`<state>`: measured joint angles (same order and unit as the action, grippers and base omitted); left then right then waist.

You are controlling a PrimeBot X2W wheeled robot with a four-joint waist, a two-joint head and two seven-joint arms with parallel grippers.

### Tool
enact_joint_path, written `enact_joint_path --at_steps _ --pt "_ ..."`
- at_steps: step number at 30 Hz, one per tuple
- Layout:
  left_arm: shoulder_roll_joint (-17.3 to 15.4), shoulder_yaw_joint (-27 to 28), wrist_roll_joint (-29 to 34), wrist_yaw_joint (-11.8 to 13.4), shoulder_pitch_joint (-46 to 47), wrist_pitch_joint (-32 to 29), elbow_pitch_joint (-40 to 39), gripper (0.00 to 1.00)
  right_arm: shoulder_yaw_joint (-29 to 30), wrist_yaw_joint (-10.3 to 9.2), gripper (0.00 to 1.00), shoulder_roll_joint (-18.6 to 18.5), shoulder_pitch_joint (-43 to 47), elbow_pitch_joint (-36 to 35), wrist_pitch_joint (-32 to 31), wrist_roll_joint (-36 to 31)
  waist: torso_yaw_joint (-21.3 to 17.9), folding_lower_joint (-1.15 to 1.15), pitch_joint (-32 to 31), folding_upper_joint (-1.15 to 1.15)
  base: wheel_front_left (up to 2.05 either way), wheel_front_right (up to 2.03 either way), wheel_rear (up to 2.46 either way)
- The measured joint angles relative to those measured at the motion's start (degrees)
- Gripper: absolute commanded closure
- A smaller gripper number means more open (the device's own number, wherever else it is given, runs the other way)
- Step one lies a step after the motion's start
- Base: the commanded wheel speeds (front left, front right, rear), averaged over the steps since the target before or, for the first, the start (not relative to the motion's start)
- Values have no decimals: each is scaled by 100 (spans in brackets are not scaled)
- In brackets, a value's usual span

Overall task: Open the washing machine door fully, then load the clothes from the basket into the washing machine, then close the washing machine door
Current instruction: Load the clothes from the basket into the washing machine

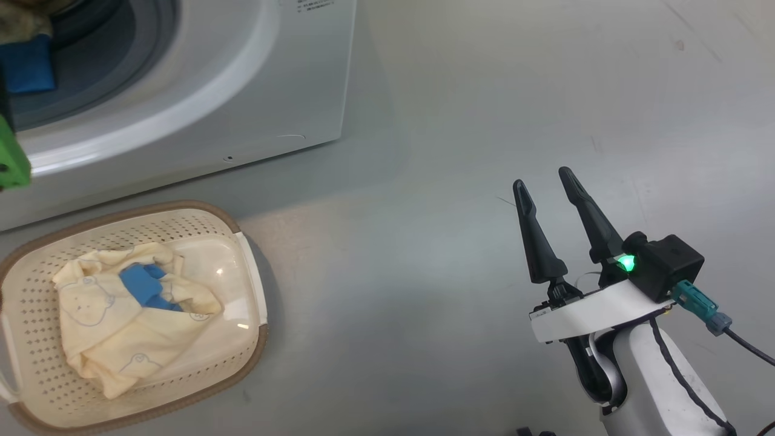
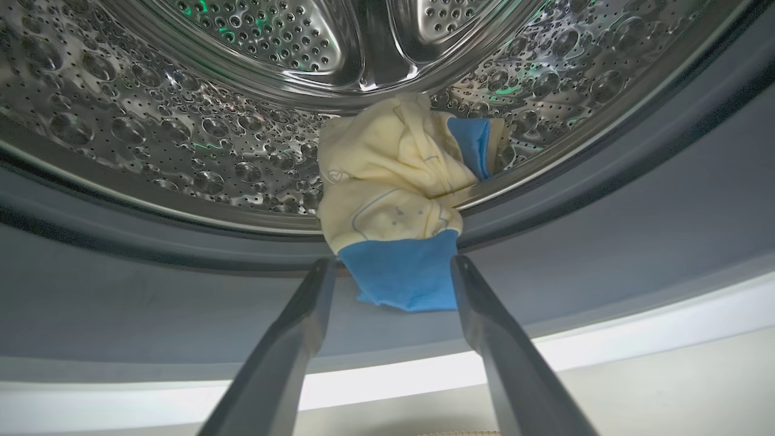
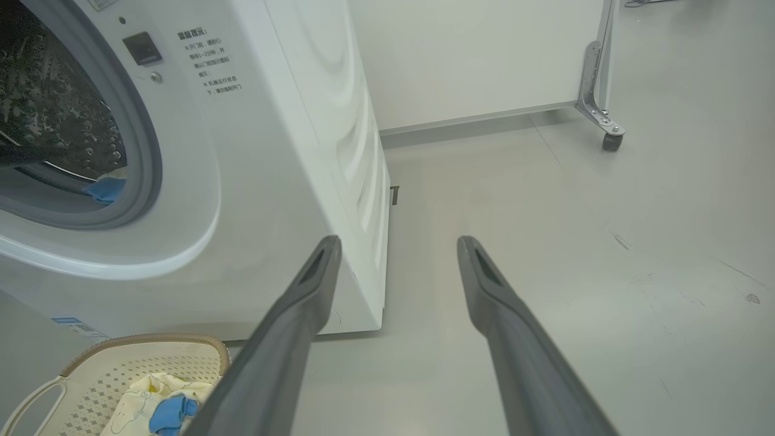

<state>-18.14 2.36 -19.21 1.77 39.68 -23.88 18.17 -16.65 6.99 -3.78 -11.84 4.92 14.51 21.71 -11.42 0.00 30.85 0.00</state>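
Roughly, the loading is partway through. The washing machine point(image 1: 242, 79) has its mouth unobstructed, so I judge the washing machine door to be swung clear already. One cream garment point(image 2: 387, 175) lies draped over the lip of the steel drum point(image 2: 151, 139), just beyond the tips of the left gripper point(image 2: 392, 263). Its blue cuff hangs down onto the grey gasket point(image 2: 605, 230) between the two spread fingers. The jaws stand wide and grip nothing, though whether the cuff brushes a finger is hard to tell from this angle.

A second garment point(image 1: 121, 309) lies crumpled in the basket point(image 1: 36, 290), well off to the left of the right gripper point(image 1: 543, 180) and nearer the machine's front. That gripper is also spread wide and empty, poised above bare floor point(image 1: 454, 121).

What is left, by my reckoning: push the first piece fully inside, fetch the second, then shut the door.

The floor is smooth, pale grey and faintly scuffed. Ahead of the right gripper's fingers stands a white panel point(image 3: 484, 60) on a castor point(image 3: 611, 140).
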Motion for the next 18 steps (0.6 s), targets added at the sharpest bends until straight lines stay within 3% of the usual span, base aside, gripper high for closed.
enact_joint_path --at_steps 6,18 --pt "-376 136 -1 21 315 -620 197 0 -15 0 0 20 -110 1 0 63 -253 0 229 0 0 0 0" --pt "-601 246 -2 97 755 -1136 464 0 22 0 0 31 -308 4 0 122 -562 0 611 0 0 0 0"
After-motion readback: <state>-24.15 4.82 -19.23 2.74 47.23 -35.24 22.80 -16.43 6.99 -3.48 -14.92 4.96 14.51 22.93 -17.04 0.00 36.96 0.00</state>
